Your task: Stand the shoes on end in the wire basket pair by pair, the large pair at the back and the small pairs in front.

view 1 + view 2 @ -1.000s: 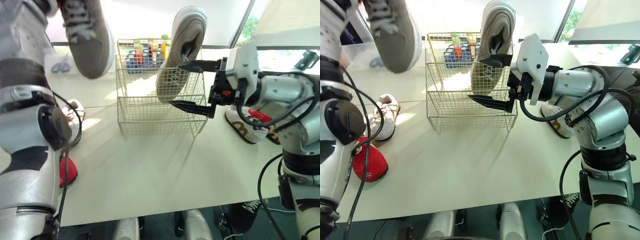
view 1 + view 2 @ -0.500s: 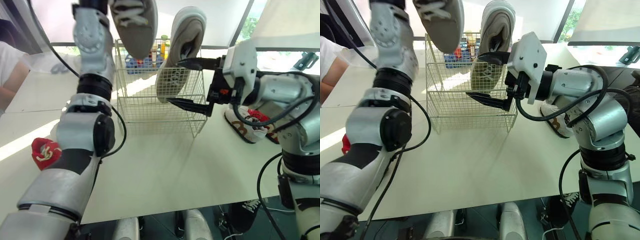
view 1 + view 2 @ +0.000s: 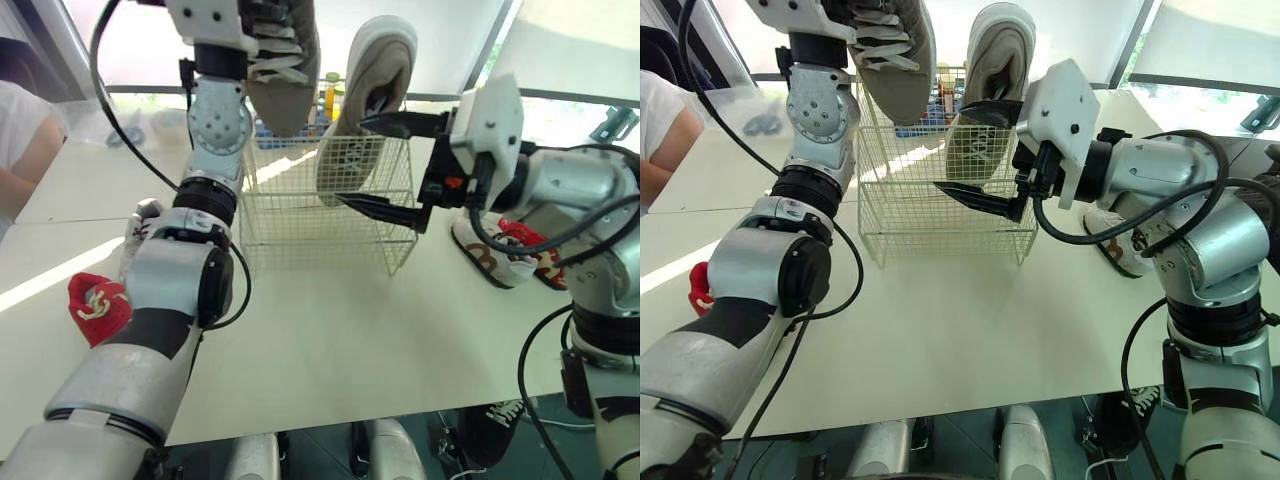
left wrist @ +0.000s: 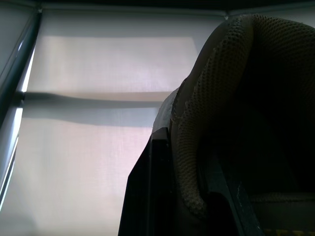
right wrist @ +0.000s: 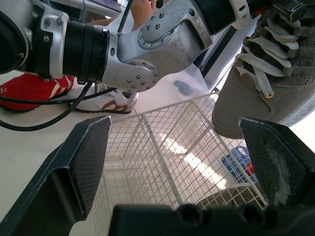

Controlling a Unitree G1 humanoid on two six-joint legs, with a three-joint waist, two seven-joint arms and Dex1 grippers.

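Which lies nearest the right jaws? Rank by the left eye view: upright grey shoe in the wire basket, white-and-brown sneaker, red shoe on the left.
1. Upright grey shoe, in the wire basket, beside the right gripper, jaws open.
2. White-and-brown sneaker, on the white table, robot's right.
3. Red shoe, table's far left.

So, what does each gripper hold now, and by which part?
The left gripper holds a grey shoe by the padded collar of its opening. The right gripper is open and holds nothing.
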